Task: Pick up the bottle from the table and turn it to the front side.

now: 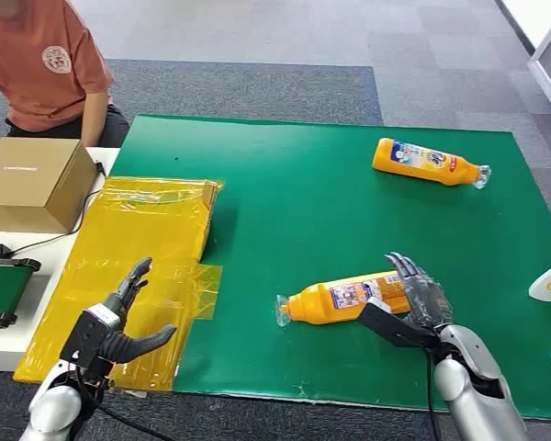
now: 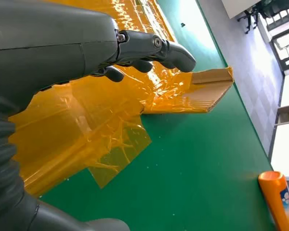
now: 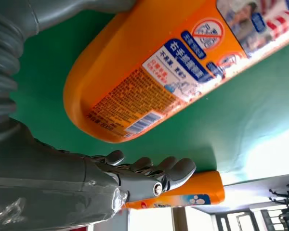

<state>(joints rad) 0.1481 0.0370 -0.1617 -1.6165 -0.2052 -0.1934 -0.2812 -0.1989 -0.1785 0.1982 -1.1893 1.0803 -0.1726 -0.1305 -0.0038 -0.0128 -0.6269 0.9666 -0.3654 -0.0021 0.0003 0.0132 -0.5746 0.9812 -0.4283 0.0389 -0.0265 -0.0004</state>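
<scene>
My right hand (image 1: 415, 303) sat at the wide bottom end of the near bottle (image 1: 342, 298), fingers (image 1: 406, 272) spread behind it and thumb (image 1: 386, 325) reaching out in front. From the head view I could not tell whether I was touching it; in the right wrist view the bottle (image 3: 143, 82) lay between thumb and fingers (image 3: 161, 171) with green showing on both sides, so my hand was wide and held nothing. The bottle was orange, on its side on the green mat (image 1: 314, 211), its cap end pointing toward my left. The label facing my wrist camera carried small print and a barcode.

My left hand (image 1: 117, 322) hovered above the yellow film (image 1: 130, 266) at the mat's left edge, fingers spread, holding nothing; the left wrist view showed the same crinkled film (image 2: 99, 120) under it.

A second orange bottle (image 1: 429, 163) lay on its side at the far right of the mat, well apart from the first. A cardboard box (image 1: 33, 182) stood on the white table (image 1: 3, 342) to the left, and a person in an orange shirt (image 1: 44, 60) sat behind it.
</scene>
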